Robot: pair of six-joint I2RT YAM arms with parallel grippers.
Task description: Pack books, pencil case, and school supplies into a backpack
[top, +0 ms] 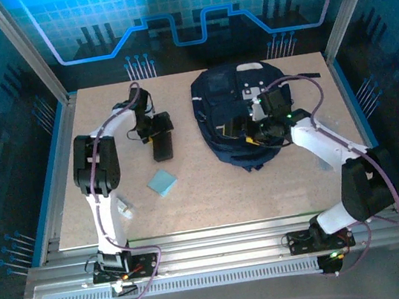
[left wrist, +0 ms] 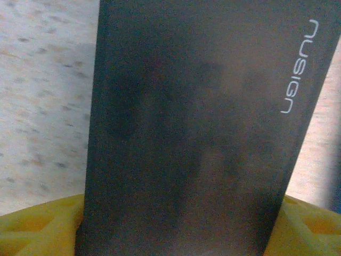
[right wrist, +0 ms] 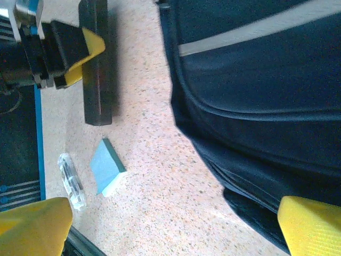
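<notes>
The left end effector (left wrist: 181,229) straddles one end of the pencil case (left wrist: 197,117), a yellow pad (left wrist: 37,224) on either side, probably to lift it across its narrow width; whether they press it yet I cannot tell. The case is long, flat and matte black, lying on the bench (top: 214,200) left of the backpack (top: 215,102). The right end effector (right wrist: 171,221) hangs spread wide at the navy backpack's edge, perhaps to open it.

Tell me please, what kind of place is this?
Most likely a robot lab work cell, not a classroom: an aluminium frame encloses the speckled table, a blue circuit-pattern backdrop stands behind it, and the left arm and right arm are bolted at the near edge.
</notes>
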